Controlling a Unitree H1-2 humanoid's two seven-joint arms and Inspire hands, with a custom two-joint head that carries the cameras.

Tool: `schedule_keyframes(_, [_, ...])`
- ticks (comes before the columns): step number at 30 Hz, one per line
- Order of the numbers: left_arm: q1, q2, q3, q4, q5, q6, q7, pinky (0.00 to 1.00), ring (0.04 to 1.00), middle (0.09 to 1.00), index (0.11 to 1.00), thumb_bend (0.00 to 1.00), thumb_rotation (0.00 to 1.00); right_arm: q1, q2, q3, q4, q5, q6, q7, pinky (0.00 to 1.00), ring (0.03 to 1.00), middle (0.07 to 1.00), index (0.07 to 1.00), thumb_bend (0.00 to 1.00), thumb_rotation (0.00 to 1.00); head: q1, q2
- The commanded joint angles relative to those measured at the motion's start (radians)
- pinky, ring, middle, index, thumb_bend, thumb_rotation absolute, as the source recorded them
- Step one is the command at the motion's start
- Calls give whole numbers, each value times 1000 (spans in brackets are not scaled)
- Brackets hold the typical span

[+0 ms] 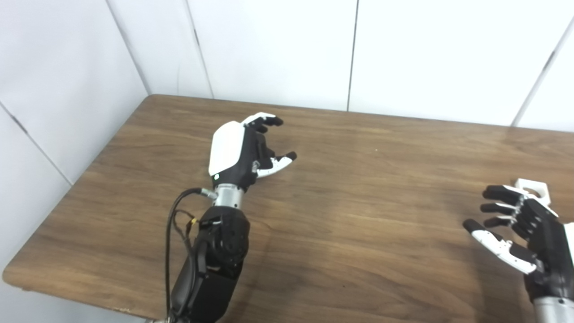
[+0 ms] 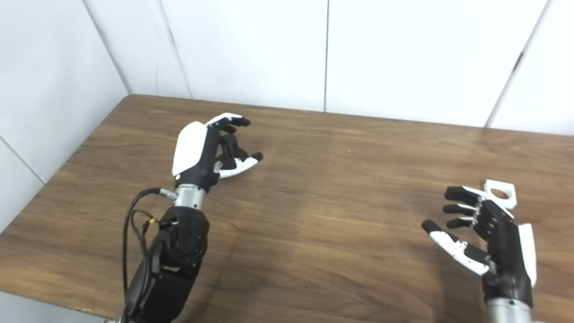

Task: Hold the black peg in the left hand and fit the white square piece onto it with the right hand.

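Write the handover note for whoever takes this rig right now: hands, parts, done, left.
Left hand: open, holds nothing, over the far left of the table.
Right hand: open, holds nothing, near the right edge.
White square piece: flat on the table just beyond the right hand's fingertips, its round hole facing up; whether they touch cannot be told.
Black peg: partly visible at the left hand, between its palm and thumb.
Done: nothing gripped, nothing fitted.
Left: hold the peg in the left hand, pick up the white piece with the right, fit it on.
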State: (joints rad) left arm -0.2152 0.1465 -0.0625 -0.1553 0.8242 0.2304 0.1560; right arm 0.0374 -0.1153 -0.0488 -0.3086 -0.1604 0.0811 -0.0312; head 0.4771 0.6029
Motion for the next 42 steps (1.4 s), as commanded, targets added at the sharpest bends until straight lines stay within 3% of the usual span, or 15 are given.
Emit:
schedule_keyframes(1, [-62, 32, -7, 2, 72, 14, 36, 541, 697, 739, 648, 672, 227, -14, -4, -3, -48, 6, -7, 6, 474, 612, 672, 645, 556, 0, -1, 1])
schedule_keyframes(12, [-112, 73, -13, 36, 164, 93, 3, 621, 789, 818, 668, 736, 283, -11, -9, 2, -66, -7, 13, 17, 463, 602, 674, 638, 554, 0, -3, 3])
schedule_keyframes(15, [-118, 76, -15, 41, 183, 139, -21, 728, 876, 868, 684, 770, 357, -11, -10, 3, -71, -15, 16, 18, 459, 596, 663, 633, 557, 0, -3, 4])
schedule_keyframes(16, [-120, 76, -15, 45, 191, 156, -27, 889, 968, 932, 704, 796, 411, -10, -10, 3, -72, -15, 16, 18, 460, 592, 658, 630, 557, 0, -3, 5])
schedule_keyframes(19, [-123, 76, -16, 57, 209, 188, -22, 984, 997, 978, 715, 821, 440, -8, -10, 4, -72, -19, 6, 18, 452, 580, 649, 625, 555, 0, -4, 6])
schedule_keyframes(26, [-133, 80, -22, 95, 260, 236, -29, 1000, 1000, 1000, 738, 847, 476, -7, -6, 4, -76, -23, 14, 18, 436, 559, 638, 626, 551, 0, -4, 9])
schedule_keyframes(37, [-138, 51, 19, 139, 365, 239, -115, 1000, 1000, 1000, 730, 884, 525, -1, -9, 3, -81, -17, 9, 23, 433, 559, 636, 626, 549, 0, -8, 17])
schedule_keyframes(42, [-132, 42, 22, 153, 376, 239, -124, 1000, 1000, 1000, 706, 894, 518, 1, -2, 8, -87, -30, 15, 19, 431, 559, 632, 620, 546, 0, -9, 17])
